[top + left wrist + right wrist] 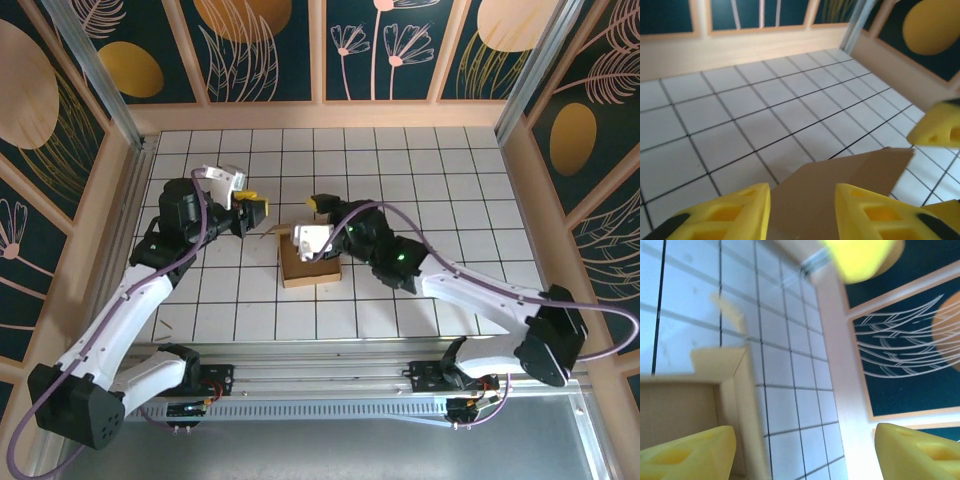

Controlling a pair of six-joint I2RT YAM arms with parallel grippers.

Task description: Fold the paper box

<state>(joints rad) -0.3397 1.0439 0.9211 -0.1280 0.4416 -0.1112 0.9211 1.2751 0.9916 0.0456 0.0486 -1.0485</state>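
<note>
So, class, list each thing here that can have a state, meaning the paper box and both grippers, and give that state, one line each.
paper box: partly folded, walls upright, top open, one flap sticking out loose.
left gripper: open, a flap of the box seen in the gap between its fingers, not clamped.
right gripper: wide open, holding nothing, well above the box.

I saw a white tiled tabletop with dark grid lines [430, 170], fenced by a pale wooden frame [320, 117] holding dark teal panels painted with gold discs and pink plants [415, 75]; a silver metal rail [330, 375] lined its near edge.
</note>
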